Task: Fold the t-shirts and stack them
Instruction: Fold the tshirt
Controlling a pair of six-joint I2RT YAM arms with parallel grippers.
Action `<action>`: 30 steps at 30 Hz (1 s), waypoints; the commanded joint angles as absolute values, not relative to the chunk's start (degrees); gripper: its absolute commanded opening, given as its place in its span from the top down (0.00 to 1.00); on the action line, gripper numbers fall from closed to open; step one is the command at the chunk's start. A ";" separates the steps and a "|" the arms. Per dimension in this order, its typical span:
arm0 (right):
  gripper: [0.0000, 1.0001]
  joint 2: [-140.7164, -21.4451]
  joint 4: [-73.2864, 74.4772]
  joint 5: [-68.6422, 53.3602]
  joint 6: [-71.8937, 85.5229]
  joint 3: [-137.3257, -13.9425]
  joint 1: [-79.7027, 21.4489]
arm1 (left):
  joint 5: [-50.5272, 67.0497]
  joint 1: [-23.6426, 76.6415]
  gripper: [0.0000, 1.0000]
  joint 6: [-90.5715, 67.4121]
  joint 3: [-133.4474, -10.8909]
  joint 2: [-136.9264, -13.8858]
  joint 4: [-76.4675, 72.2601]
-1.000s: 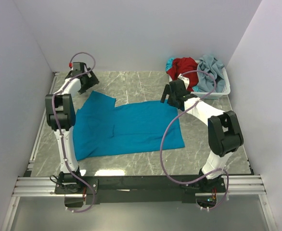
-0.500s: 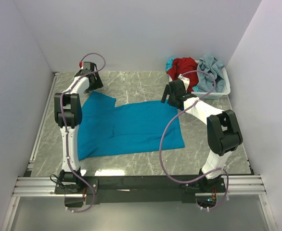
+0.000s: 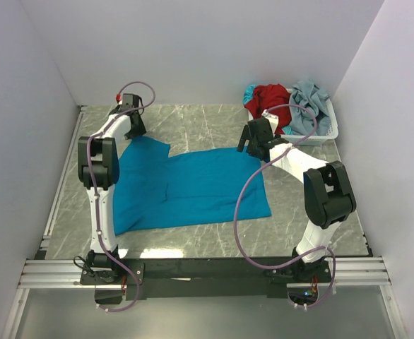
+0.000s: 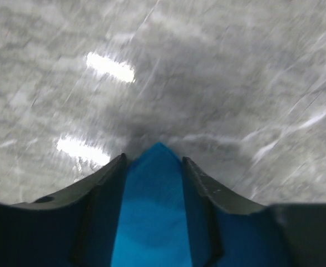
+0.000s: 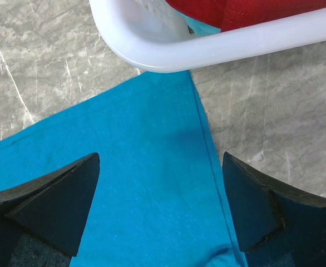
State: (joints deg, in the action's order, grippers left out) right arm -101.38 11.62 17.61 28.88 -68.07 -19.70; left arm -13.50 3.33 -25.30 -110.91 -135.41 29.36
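The teal-blue t-shirt lies spread flat on the marble table. My left gripper is down at its far left corner. In the left wrist view that corner of the t-shirt lies in the narrowed gap between my left gripper's fingers, which still stand apart. My right gripper hangs wide open over the shirt's far right corner, one finger to each side, holding nothing. A red t-shirt and a pale grey-blue one are heaped in the basket.
The white basket stands at the back right, its rim just beyond my right gripper, with red cloth inside. White walls enclose the table on three sides. A metal rail runs along the near edge.
My left gripper has turned and moved slightly down onto the shirt's far left corner, and its jaws have narrowed around the cloth. The right arm has barely moved.
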 commanded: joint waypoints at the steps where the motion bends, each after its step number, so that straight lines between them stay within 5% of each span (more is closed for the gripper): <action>1: 0.04 -100.55 10.63 19.51 29.18 -68.03 -19.42 | -13.54 3.60 0.53 -25.67 -106.97 -132.80 31.20; 7: 0.06 -101.07 11.16 20.13 29.53 -68.73 -19.34 | -19.84 4.04 0.55 -28.55 -107.14 -132.45 33.31; 9: 0.07 -101.34 11.43 19.87 29.53 -69.26 -19.42 | -18.56 3.87 0.99 -27.53 -107.40 -132.54 32.79; 30: 0.12 -113.89 16.69 23.72 31.20 -82.96 -21.00 | -9.41 3.87 1.00 -31.90 -96.24 -122.61 21.01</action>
State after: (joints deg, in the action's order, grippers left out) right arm -111.31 15.25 19.38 29.23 -78.70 -20.05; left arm -11.55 3.79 -29.89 -97.12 -127.09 24.18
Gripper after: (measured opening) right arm 0.891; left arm 0.014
